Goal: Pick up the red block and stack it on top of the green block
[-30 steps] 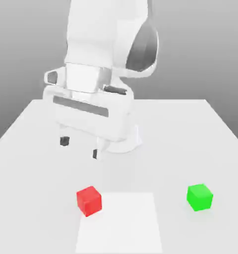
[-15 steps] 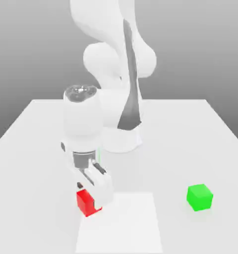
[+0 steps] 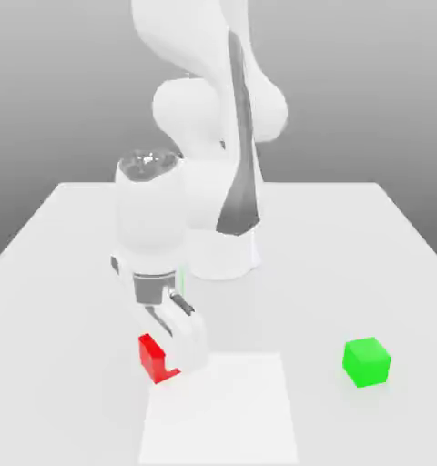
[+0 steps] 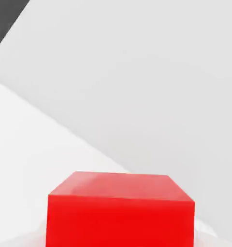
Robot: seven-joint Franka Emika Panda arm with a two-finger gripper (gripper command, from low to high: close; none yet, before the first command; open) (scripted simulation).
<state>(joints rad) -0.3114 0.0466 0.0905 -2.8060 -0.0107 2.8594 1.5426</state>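
Note:
The red block [image 3: 151, 356] sits at the near side of the table, toward the exterior view's left, at the corner of a lighter square patch. My gripper [image 3: 170, 358] has come straight down over it and is shut on it, and one white finger [image 3: 189, 342] hides much of the cube. The hand view has the red block [image 4: 120, 212] very close, with its top face and one side visible. The green block [image 3: 366, 361] rests alone on the table, well off to the exterior view's right of the gripper.
The white table [image 3: 350, 246] stretches back to the arm's base [image 3: 224, 253] behind the gripper. A paler square patch [image 3: 227, 410] marks the surface between the two blocks, near the front edge.
My arm swung down from above the table onto the red block, and the fingers went from open to shut around it. The block now sits slightly higher in the view. The green block stayed put.

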